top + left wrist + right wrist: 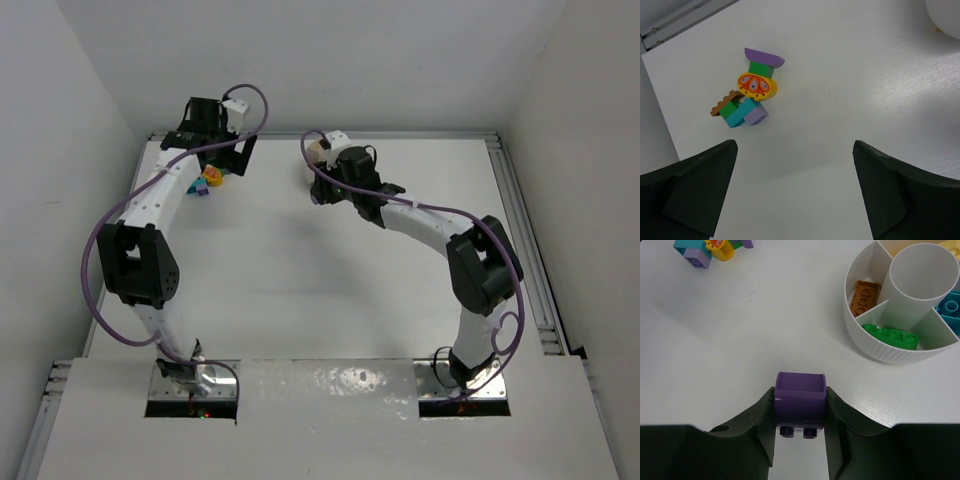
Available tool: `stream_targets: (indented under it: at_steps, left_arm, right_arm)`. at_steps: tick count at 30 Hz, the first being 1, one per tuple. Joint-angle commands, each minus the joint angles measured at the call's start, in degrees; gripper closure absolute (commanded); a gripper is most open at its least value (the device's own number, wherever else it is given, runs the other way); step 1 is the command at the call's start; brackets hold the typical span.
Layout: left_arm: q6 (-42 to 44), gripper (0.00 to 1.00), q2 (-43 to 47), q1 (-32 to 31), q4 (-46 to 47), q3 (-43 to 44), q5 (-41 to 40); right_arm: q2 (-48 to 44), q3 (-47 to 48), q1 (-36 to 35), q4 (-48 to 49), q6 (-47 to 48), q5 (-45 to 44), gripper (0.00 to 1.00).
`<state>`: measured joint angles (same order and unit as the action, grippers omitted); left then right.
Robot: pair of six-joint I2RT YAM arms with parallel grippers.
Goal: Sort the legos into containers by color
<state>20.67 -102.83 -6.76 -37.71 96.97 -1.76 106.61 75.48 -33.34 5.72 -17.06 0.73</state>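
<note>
Gaping wide above the bench [855, 100], the left tool [795, 192] holds nothing, its two dark fingers [690, 190] well apart. Ahead of it and a little to its left lies a tight huddle of legos [751, 90]. A purple curved piece [764, 57] lies farthest from the tool, then a green block [761, 69] and a yellow piece with an orange print [757, 86]. Nearest the tool are a brown plate [722, 104], a teal block [740, 113] and a lilac block [756, 114], all touching.

The right tool [801, 405] is clamped on a purple brick [801, 389], whose studs point back toward the wrist. Ahead and to that tool's right stands the round white dish [875, 352], apart from the held brick. Its wedges ring a tall centre tube [922, 282]. The left wedge holds an orange brick [866, 296] and the wedge nearest the tool a green brick [890, 335]. The right wedge holds teal bricks [950, 312], cut by the frame edge, and the far wedge something pale yellow
</note>
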Motion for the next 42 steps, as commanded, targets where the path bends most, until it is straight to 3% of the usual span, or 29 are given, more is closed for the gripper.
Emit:
stream_targets:
  at_steps: [1,9,15,21,34,42]
  left_arm:
    - [-1.4,0.0,0.9,-0.5,2.8,-0.7,0.4]
    - [-8.4,0.0,2.4,-0.5,6.2,-3.0,-4.6]
    - [-9.5,0.0,9.3,0.6,10.4,-12.1,-8.0]
    - [-11.1,0.01,11.6,2.4,10.6,-16.5,-6.9]
    - [-5.1,0.01,14.2,2.4,14.9,-20.4,-3.5]
    - [-4.1,0.01,12.8,2.2,18.9,-20.7,0.5]
  right_arm:
    - [-2.8,2.9,0.3,1.3,0.2,1.1,1.0]
    - [-4.8,2.4,1.5,0.0,0.5,0.8,1.0]
    - [-6.8,2.9,3.5,-0.2,-0.9,0.5,1.0]
    - [-6.8,4.3,3.6,-1.2,-1.0,0.0,1.0]
    - [-7.3,1.0,3.8,-0.3,1.6,-2.8,1.0]
    - [-2.3,5.9,4.5,-1.8,0.8,6.9,1.0]
